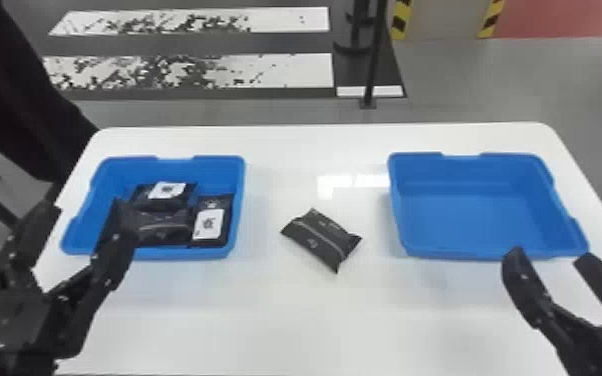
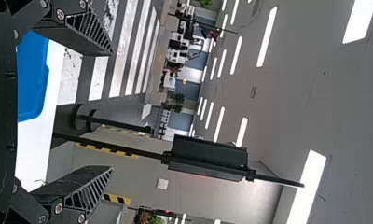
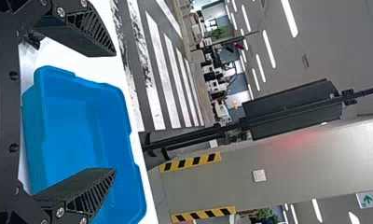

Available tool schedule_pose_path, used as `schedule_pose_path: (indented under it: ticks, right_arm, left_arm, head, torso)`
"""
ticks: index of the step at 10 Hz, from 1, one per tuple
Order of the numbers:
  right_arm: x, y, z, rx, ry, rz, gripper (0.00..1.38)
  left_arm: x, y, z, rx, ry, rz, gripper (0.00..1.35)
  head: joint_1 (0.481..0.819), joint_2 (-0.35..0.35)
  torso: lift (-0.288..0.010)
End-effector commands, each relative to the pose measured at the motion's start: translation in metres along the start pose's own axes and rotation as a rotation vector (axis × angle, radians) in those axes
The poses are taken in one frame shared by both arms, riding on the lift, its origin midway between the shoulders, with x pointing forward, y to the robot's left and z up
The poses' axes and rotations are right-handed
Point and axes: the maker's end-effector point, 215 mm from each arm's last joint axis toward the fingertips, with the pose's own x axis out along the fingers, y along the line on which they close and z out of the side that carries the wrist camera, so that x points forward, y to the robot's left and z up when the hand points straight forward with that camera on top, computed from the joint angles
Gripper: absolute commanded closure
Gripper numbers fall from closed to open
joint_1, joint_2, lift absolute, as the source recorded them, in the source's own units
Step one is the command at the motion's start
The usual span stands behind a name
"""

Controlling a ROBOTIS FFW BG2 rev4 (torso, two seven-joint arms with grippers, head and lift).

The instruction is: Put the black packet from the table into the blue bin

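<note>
Here's the white table (image 1: 265, 320), stretched wide to give both arms a shared working surface! On it sit two tubs, the right-hand blue bin (image 1: 465, 215) and the left-hand blue bin (image 1: 180, 253), well apart, presumably so each arm has one near at hand. And look at the claws: the left gripper (image 1: 89, 221) stands by the left bin's near side, the right gripper (image 1: 550, 256) by the right bin's near edge, both spread wide with nothing between their fingers, a posture ready for a pick. Three stowed packets (image 1: 157, 227) crowd the left bin, which hints that it's the collecting one, though the task doesn't say. And there's the black packet (image 1: 321, 239), flat and askew on the table between the bins, a spot that should suit either arm!
</note>
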Motion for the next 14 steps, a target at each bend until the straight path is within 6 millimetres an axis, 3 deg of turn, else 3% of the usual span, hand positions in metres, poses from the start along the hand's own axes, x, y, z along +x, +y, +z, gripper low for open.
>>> schedule_pose_path:
  ticks: [1,7,9,12,14]
  right_arm:
    - [0.000,0.000,0.000,0.000,-0.002,-0.001,0.13]
    - [-0.002,-0.001,0.002,0.001,-0.007,-0.003,0.14]
    - [-0.002,-0.001,0.001,0.004,-0.006,-0.004,0.13]
    - [-0.002,-0.002,0.001,0.004,-0.006,-0.005,0.14]
    - [-0.002,-0.002,-0.001,0.005,-0.001,-0.006,0.14]
  left_arm:
    - [0.000,0.000,-0.001,-0.002,0.001,0.001,0.17]
    - [0.002,-0.004,-0.010,-0.019,0.009,-0.010,0.17]
    - [0.014,-0.015,-0.016,0.005,0.009,-0.047,0.16]
    - [0.039,-0.024,-0.066,0.055,0.102,-0.120,0.16]
    - [0.069,-0.042,-0.105,0.136,0.170,-0.216,0.17]
  head:
    - [0.695,0.040]
    - [0.695,0.037]
    - [0.695,0.025]
    - [0.695,-0.015]
    - [0.695,-0.041]
  torso:
    - [-0.110]
    - [-0.110]
    - [-0.110]
    - [-0.110]
    - [-0.110]
